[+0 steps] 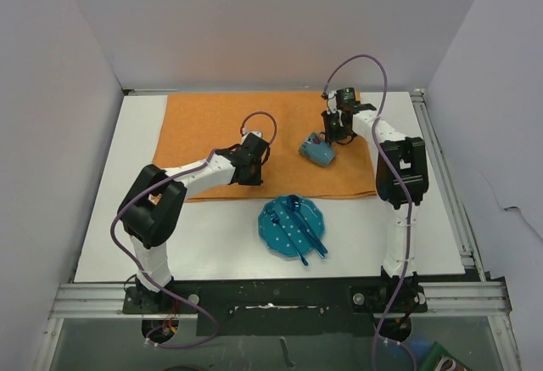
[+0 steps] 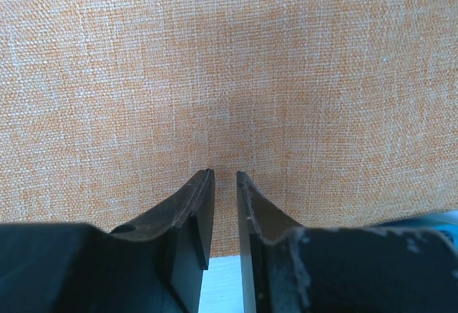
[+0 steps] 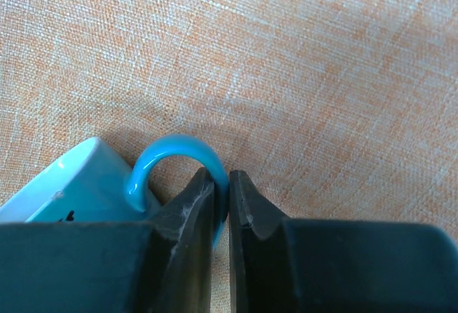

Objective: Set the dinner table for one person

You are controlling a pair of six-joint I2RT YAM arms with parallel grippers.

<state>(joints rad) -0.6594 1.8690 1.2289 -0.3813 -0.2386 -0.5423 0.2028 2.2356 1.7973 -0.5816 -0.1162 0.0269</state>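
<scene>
We see the white table [image 1: 212, 244] spread across the whole workspace, with both arms bolted along its near edge. An orange cloth [image 1: 212, 120] covers the far middle part of it, leaving bare white on both sides and in front.

A blue cup [image 1: 317, 151] lies tipped on its side on the right part of the cloth. In the right wrist view, the right fingers [image 3: 247, 205] are clenched on the cup's curved handle [image 3: 175, 148], pinching the loop near its lower end while the cup's body sits to their left on the cloth.

The left fingers [image 2: 197, 205] hang over the near part of the cloth, left of the cup and well apart from it. They are drawn close together with a narrow gap between the tips, and we see nothing in that gap. A strip of white table shows beneath them at the cloth's near edge.

A blue plate [image 1: 270, 222] with white dots rests on the bare table just in front of the cloth, between the two arms. Blue utensils [image 1: 305, 231] lie across it; we cannot tell exactly which pieces they are.
</scene>
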